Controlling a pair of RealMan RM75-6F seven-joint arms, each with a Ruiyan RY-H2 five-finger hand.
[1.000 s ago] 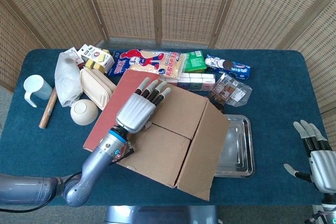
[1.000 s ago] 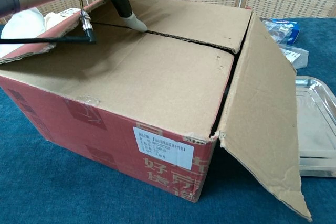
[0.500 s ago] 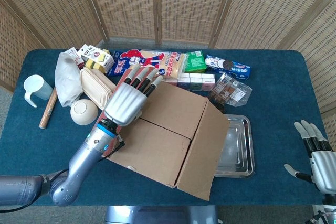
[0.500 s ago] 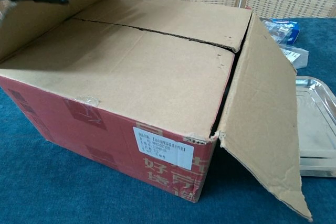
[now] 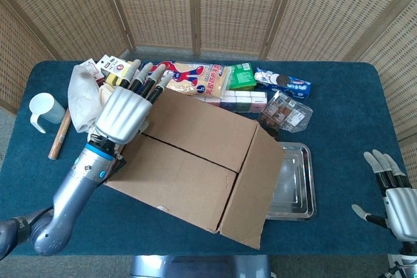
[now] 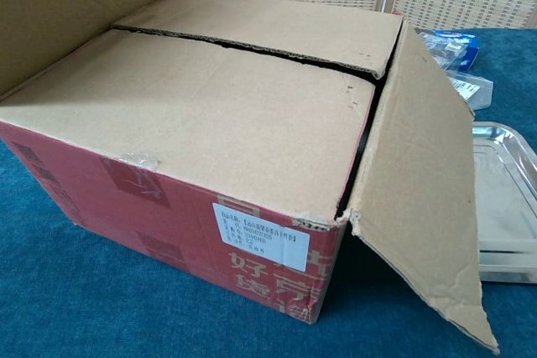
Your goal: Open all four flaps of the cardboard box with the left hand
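Cardboard box (image 5: 189, 161), brown on top with red printed sides, sits in the middle of the blue-clothed desk (image 5: 339, 109), nearer the front edge than the back. It has four flaps. One outer flap on the robot's right (image 6: 419, 182) hangs fully open, down the side of the box. The opposite outer flap (image 6: 75, 6) stands raised at the robot's left. The two inner flaps (image 6: 210, 98) lie flat across the top, meeting along a dark seam. By my reading two flaps are dealt with and two are left.

Nearest the front edge, the right hand (image 5: 397, 200) hovers idle above the desk's corner, holding nothing, its fingers spread. Just beside the box on that side lies one shallow steel tray (image 5: 293, 187).

The left hand (image 5: 124, 112) is at the box's left edge by the raised flap, fingers (image 5: 146, 83) extended and close together, gripping nothing that I can see. The next move probably calls for pressing that flap further outward, then slipping fingertips into the seam to lift each inner flap in turn.

Further back on the left: one white mug (image 5: 42, 110), one wooden stick (image 5: 58, 135), one white bag (image 5: 83, 96). Along the far edge runs a row of packaged goods (image 5: 195, 76); its count is unclear, since some are partly hidden.
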